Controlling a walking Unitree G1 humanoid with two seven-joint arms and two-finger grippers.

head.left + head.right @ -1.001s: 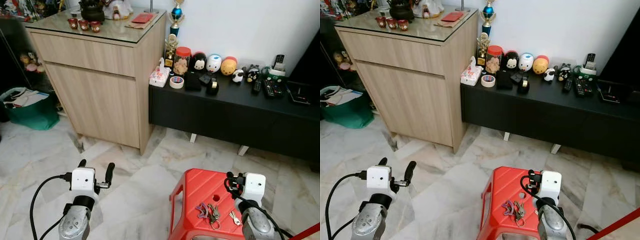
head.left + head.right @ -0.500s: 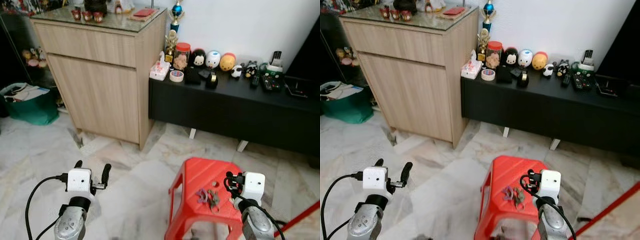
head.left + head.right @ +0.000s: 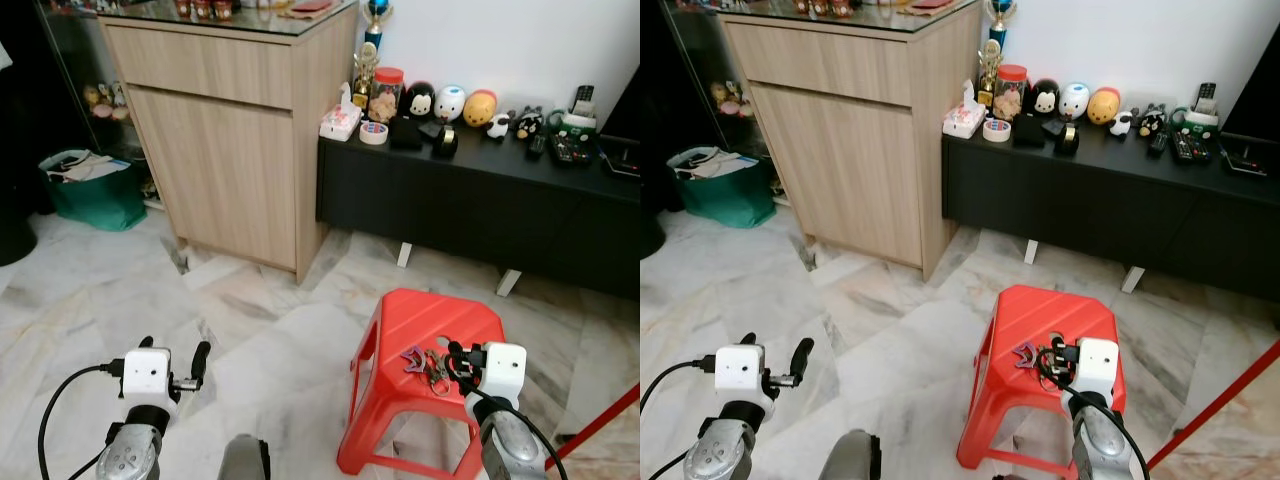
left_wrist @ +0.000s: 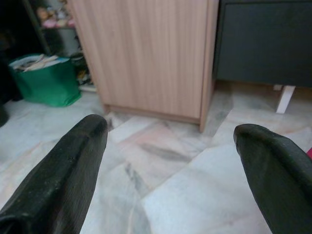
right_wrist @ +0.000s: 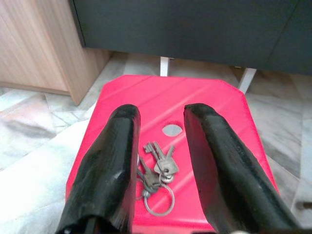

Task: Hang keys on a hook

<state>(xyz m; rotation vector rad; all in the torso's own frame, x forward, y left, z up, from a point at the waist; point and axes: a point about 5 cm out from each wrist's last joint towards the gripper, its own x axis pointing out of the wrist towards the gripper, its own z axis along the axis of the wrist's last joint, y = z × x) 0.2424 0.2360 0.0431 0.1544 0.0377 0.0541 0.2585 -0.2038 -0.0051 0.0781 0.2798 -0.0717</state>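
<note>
Hovering over the red stool, the right gripper is seen with fingers apart and nothing between them; the keys lie flat under it, near the stool's front edge, by the small centre hole. The left gripper is held spread wide over the floor, idle. The keys are judged light, loose, jangly metal, likely to slide on smooth plastic; the ring or the bunched heads would be best pinched. No hook can be made out.

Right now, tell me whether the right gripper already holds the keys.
No. The keys lie flat on the red stool, below the open fingers of the right gripper.
</note>
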